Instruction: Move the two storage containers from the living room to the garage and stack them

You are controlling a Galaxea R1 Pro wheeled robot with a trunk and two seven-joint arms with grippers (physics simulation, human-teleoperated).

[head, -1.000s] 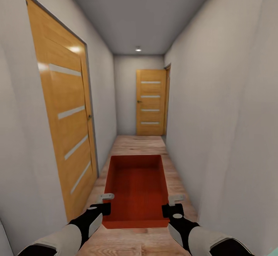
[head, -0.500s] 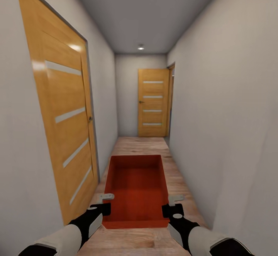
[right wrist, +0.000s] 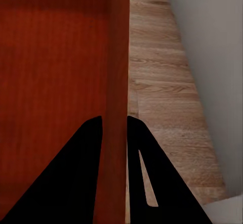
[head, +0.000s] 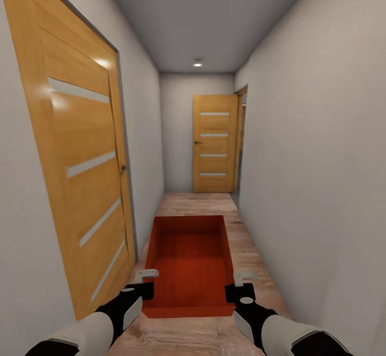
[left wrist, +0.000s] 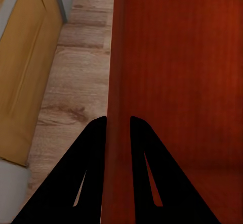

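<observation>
One red-orange storage container (head: 190,257), lidless and empty, hangs level in front of me above the hallway's wood planks. My left gripper (head: 147,283) is shut on its left wall near the corner closest to me, and my right gripper (head: 239,285) is shut on its right wall. In the left wrist view the black fingers (left wrist: 93,133) of the left gripper (left wrist: 118,125) pinch the container's (left wrist: 182,72) thin wall. The right wrist view shows the same for the right gripper (right wrist: 114,123) on the container (right wrist: 55,57).
I am in a narrow hallway with pale grey walls close on both sides. A wooden door (head: 80,173) with frosted strips is shut at my left. Another such door (head: 214,144) stands at the far end, with an open doorway (head: 242,141) beside it. The plank floor (head: 198,200) runs ahead.
The view has advanced along the hallway: the left door looms larger and the near ceiling lamp has left the top edge. The container and both grippers keep their place in the view.
</observation>
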